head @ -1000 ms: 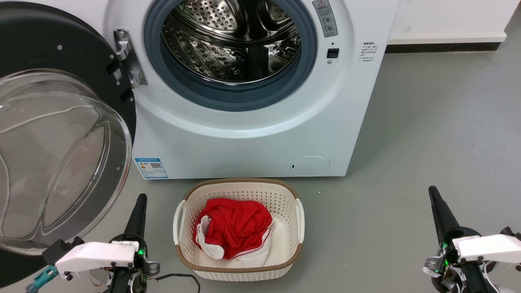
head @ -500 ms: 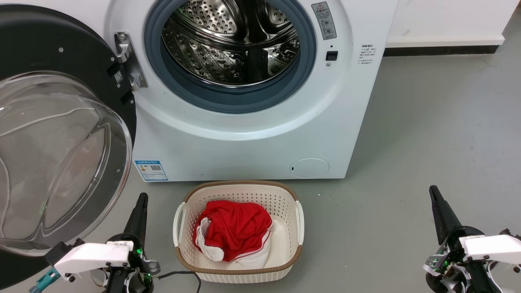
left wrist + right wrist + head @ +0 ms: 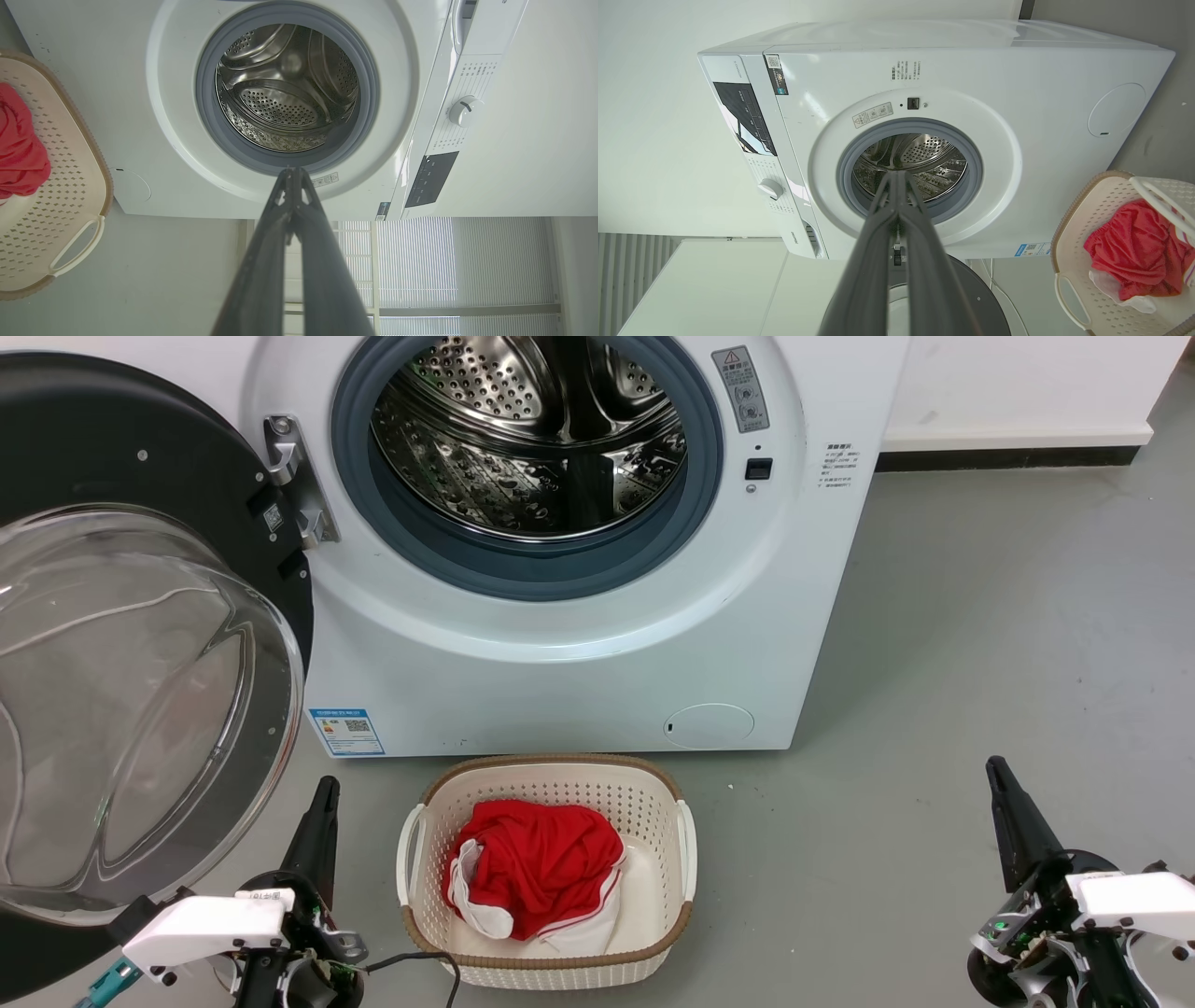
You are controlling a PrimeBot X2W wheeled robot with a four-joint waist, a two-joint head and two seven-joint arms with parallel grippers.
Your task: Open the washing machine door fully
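Head view: door swung wide at the left, both arms low and idle-handed

Grey floor (image 3: 980, 616) spreads widest to the right of the white washing machine (image 3: 579, 691), running back to a pale wall (image 3: 1027, 373) with a dark skirting strip (image 3: 1008, 458). The washing machine door (image 3: 112, 439) hangs from its hinge (image 3: 297, 476) on the robot's left. It is swung well away from the machine's front, and its bulging glass bowl faces out into the room. The grey-ringed steel drum mouth (image 3: 527, 439) stands uncovered.

A cream perforated basket (image 3: 551, 765) sits on the floor just in front of the machine, below the drum mouth. A red garment (image 3: 537, 863) with white trim is heaped inside it.

The left end effector (image 3: 327, 784) points up between the door's lower rim and the basket. It touches neither, and a strip of floor shows on each side. Its fingers are pressed together on nothing, as the left wrist view (image 3: 292, 170) confirms. The right end effector (image 3: 995, 767) stands well apart on the broad floor to the right, likewise pinched closed on nothing (image 3: 898, 173).

A small round flap (image 3: 709, 726) and a blue label (image 3: 346, 732) mark the machine's lower front.
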